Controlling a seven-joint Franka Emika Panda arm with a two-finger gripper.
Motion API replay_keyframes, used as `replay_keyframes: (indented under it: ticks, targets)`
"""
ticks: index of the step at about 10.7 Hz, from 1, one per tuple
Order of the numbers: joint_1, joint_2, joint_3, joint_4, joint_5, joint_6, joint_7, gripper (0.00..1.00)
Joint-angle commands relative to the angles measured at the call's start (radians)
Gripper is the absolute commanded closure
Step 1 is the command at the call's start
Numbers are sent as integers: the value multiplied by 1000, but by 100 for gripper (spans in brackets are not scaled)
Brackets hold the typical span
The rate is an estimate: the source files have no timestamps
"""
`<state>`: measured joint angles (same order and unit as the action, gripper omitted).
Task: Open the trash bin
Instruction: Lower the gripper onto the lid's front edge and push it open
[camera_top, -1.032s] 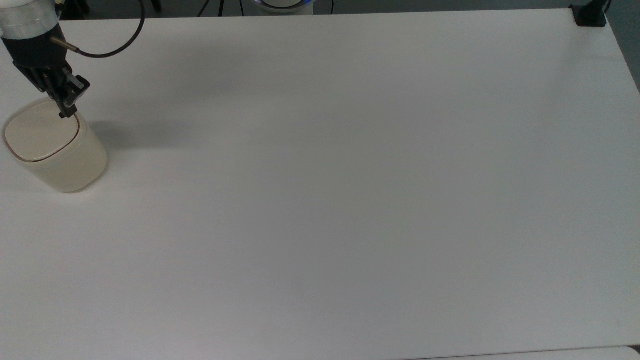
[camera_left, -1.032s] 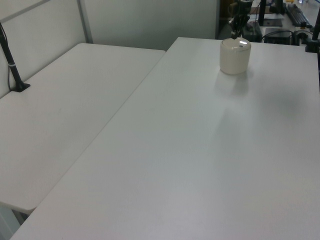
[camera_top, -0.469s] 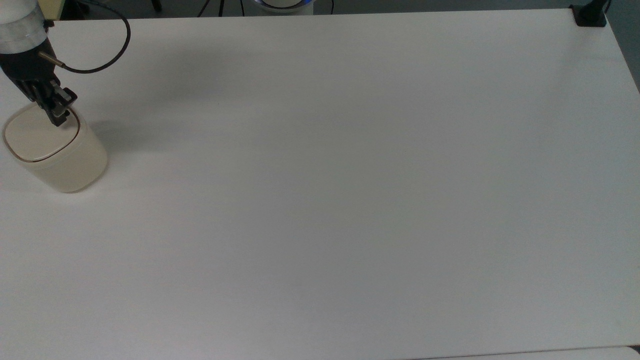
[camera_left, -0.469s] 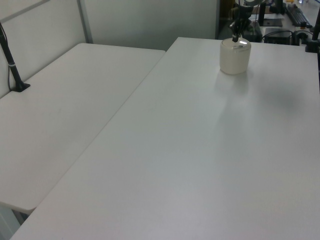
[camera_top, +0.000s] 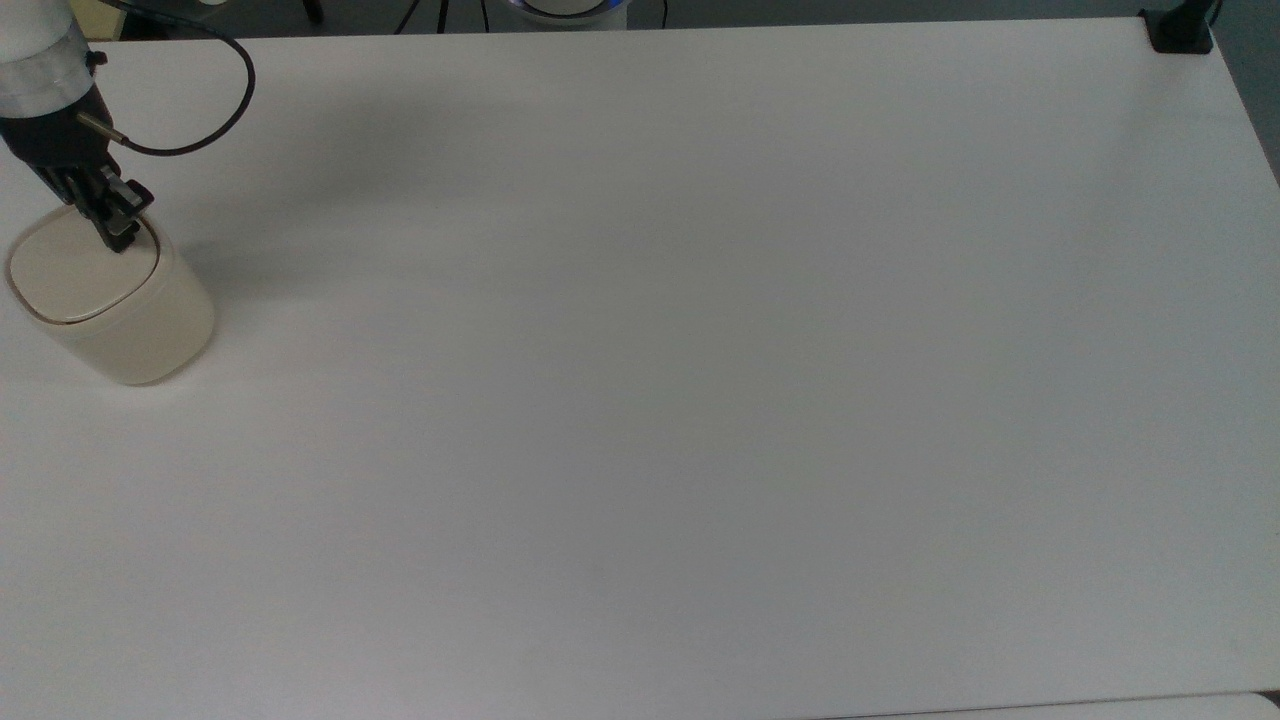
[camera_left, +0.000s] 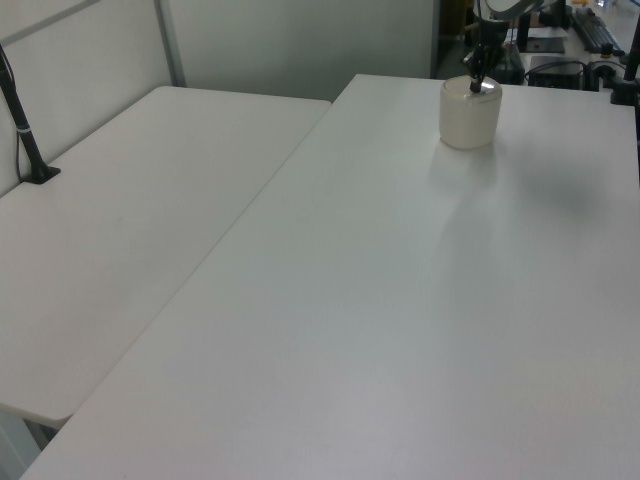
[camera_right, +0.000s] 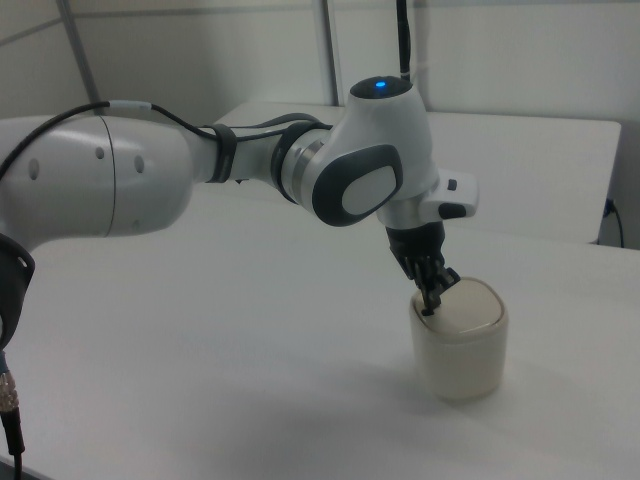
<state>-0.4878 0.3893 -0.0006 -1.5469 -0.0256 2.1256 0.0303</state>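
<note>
Pressing down from directly above, the pincer, fingertips drawn together and holding nothing, meets the trash bin at its lid's edge on the tabletop.

The trash bin is a small cream-beige plastic tub, rounded-square in section; it stands upright at the top view's left edge of the white surface; its flat lid, edged by a thin dark line, lies shut.
</note>
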Motion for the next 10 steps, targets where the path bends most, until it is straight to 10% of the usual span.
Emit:
replay_keyframes:
  ticks: [1, 10]
  targets:
    - [5, 2, -4, -19, -5, 20, 19, 97]
    - [18, -16, 8, 4, 6, 10, 20, 97]
